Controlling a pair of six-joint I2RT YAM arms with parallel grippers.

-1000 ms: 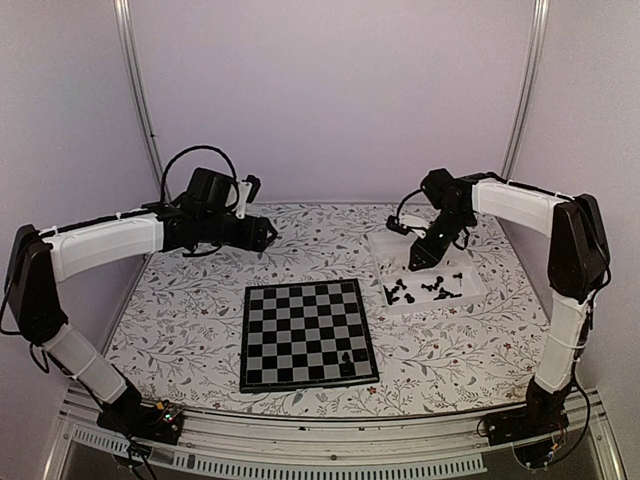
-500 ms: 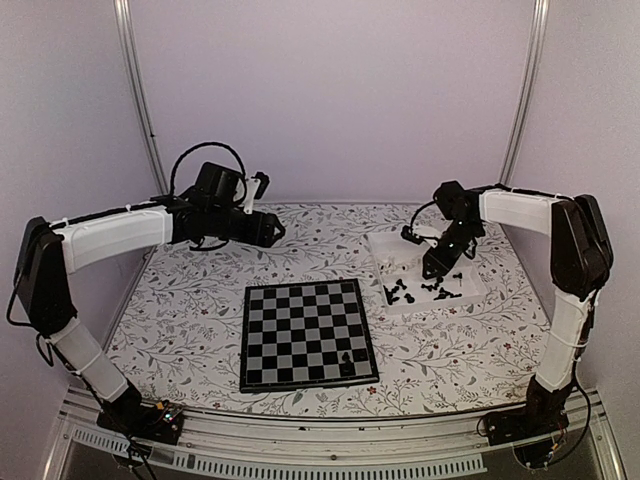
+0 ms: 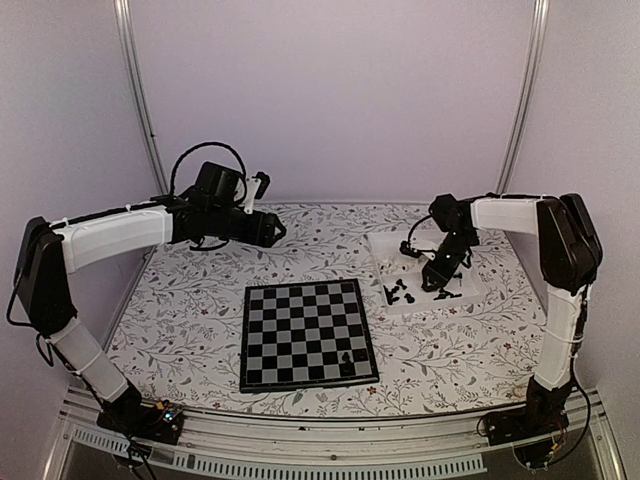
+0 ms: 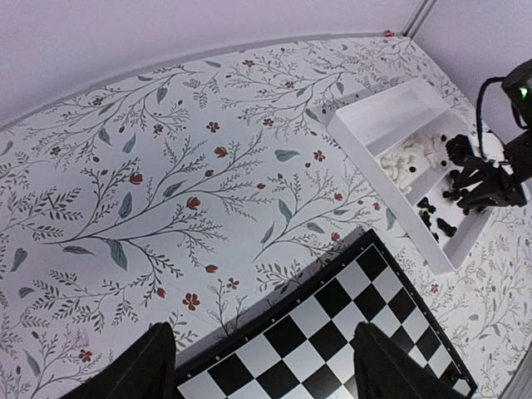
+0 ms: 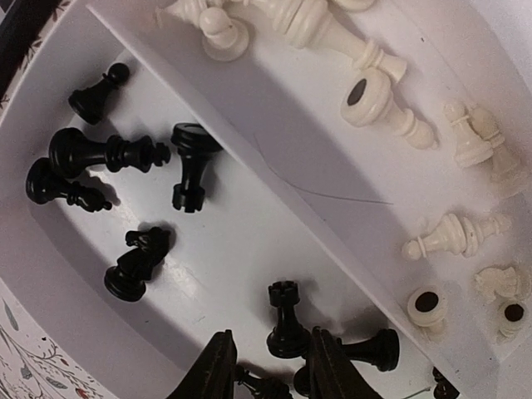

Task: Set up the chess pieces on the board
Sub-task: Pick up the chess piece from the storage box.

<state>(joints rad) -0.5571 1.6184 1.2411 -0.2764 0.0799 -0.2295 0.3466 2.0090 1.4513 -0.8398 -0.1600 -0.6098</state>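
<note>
Top external: barely started, two-odd chess pieces point(image 3: 345, 361) on the board point(image 3: 300, 330), rest in tray point(image 3: 386, 241); right hand point(image 3: 437, 279) part-open over them, left hand point(image 3: 272, 232) open, empty.

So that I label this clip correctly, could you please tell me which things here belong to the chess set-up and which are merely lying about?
Belong to the job: black chess pieces, white chess pieces, the board, right claw above the black ones.
Just lying about: white tray, floral table cover.
</note>
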